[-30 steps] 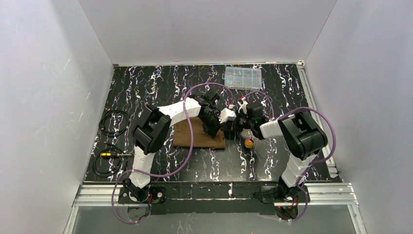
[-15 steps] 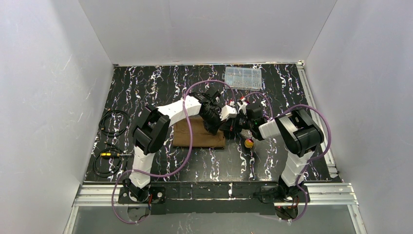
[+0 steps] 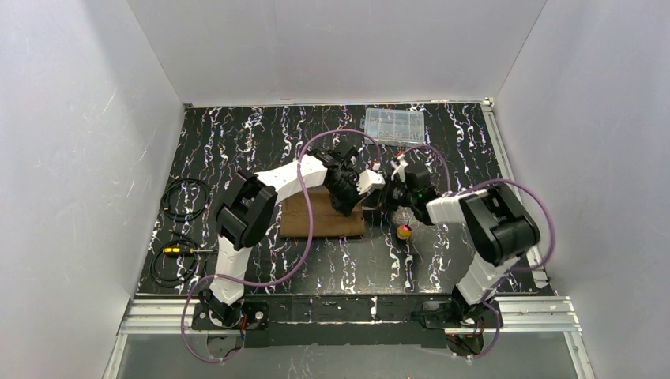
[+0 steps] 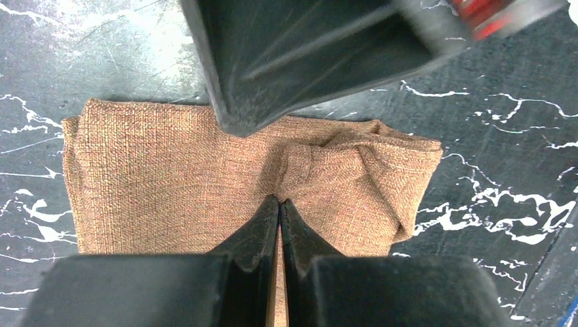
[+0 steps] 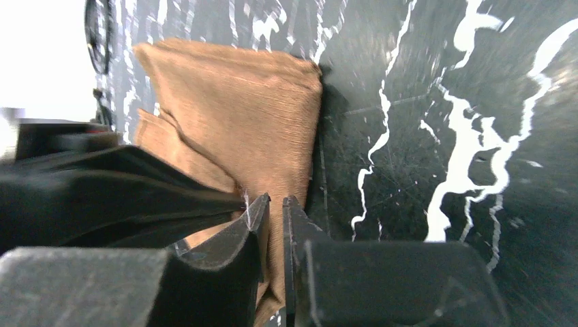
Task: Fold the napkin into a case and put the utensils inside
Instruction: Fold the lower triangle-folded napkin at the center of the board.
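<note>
The brown woven cloth napkin (image 4: 170,177) lies folded into a rectangle at the middle of the black, white-veined table (image 3: 237,142). The left end effector (image 4: 279,202) is closed together, its tips on a pucker in the cloth. The right end effector (image 5: 276,204) stands slightly apart over the napkin's right edge. A utensil's gold-orange head (image 3: 404,232) lies just right of the napkin.

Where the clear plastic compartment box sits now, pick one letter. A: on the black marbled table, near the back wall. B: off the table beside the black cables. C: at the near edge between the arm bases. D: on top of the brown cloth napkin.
A: the clear plastic compartment box lies near the back wall on the black marbled table, well apart from the brown cloth napkin.
</note>
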Robot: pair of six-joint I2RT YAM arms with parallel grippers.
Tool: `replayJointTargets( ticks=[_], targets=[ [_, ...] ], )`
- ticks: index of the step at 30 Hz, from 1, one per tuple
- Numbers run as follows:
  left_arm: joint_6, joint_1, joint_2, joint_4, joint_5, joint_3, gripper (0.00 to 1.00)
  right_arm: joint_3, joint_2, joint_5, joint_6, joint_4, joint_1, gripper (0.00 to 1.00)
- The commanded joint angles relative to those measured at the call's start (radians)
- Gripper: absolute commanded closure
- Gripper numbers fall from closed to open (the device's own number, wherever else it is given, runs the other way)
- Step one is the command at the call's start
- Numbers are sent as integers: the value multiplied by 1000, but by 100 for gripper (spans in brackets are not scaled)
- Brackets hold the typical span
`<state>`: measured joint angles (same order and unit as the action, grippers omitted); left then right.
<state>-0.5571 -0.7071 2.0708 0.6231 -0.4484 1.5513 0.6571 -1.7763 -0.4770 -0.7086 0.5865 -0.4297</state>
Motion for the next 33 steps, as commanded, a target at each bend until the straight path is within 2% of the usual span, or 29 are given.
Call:
replayJointTargets(
  ticks=[1,4,7,11,16,20,23,29,33],
  targets=[
    [-6,0,14,-1,39,6,100,21,217,62,75,-135,60,74],
    [2,0,24,-2,42,2,100,27,304,55,135,-252,72,70],
    [8,0,29,-2,48,2,100,-42,388,23,137,-283,72,73],
    [15,0,33,-2,47,8,100,-210,470,-101,53,-147,69,84],
    [29,0,37,0,43,19,100,-307,509,-128,-28,7,-16,86],
    [44,1,40,4,40,31,100,-293,435,-91,-50,92,-82,86],
    [50,1,38,13,39,41,100,-277,352,-108,-101,211,-92,87],
    [65,0,29,12,42,50,100,-242,210,-86,-118,291,-106,89],
    [73,0,7,13,35,51,100,-242,103,-66,-184,404,-106,91]
  ],
)
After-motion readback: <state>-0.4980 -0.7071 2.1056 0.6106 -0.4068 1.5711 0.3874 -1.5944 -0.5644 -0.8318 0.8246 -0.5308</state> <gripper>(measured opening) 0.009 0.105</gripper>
